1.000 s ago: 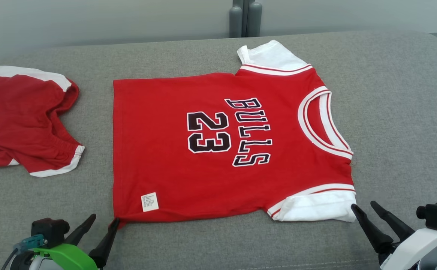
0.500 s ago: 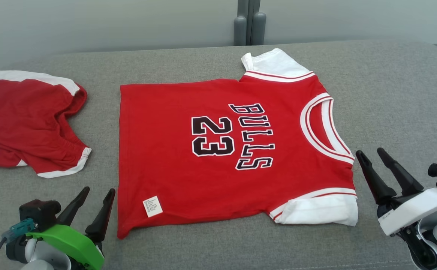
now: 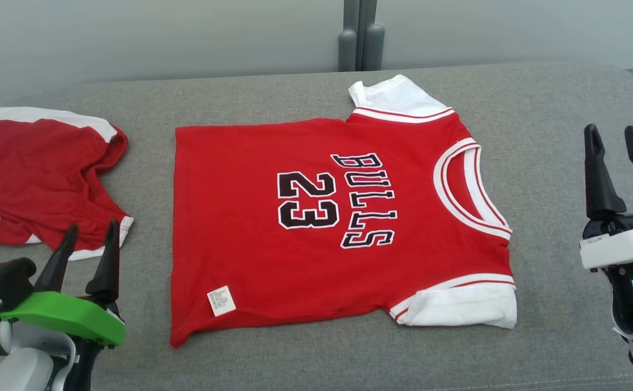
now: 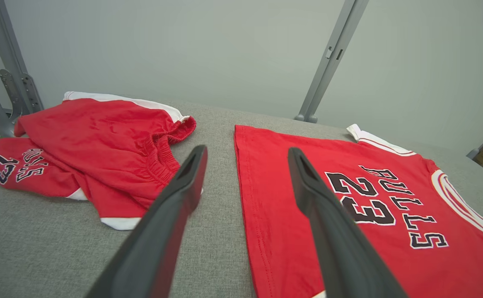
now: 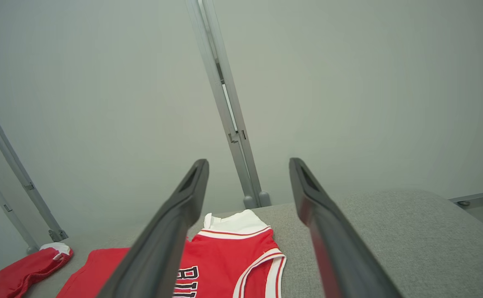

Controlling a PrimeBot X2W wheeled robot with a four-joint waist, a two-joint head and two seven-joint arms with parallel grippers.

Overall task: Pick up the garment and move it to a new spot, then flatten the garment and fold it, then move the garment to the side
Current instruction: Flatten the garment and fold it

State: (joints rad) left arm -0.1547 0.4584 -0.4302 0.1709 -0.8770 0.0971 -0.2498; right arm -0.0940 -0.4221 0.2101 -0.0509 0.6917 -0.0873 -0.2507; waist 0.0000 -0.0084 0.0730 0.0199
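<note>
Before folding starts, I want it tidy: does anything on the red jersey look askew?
On the red white-sleeved jersey, the near hem corner juts out in a small point instead of lying square. Beside it, apart, red white-trimmed shorts lie crumpled on the grey fabric cushion.

Crumpled red shorts (image 3: 39,179), grey padded surface (image 3: 555,108)

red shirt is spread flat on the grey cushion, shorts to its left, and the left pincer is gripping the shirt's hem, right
Not quite: the left pincer is open and grips nothing. The head view shows it clear of the shirt, by the shorts. The rest is right.
</note>
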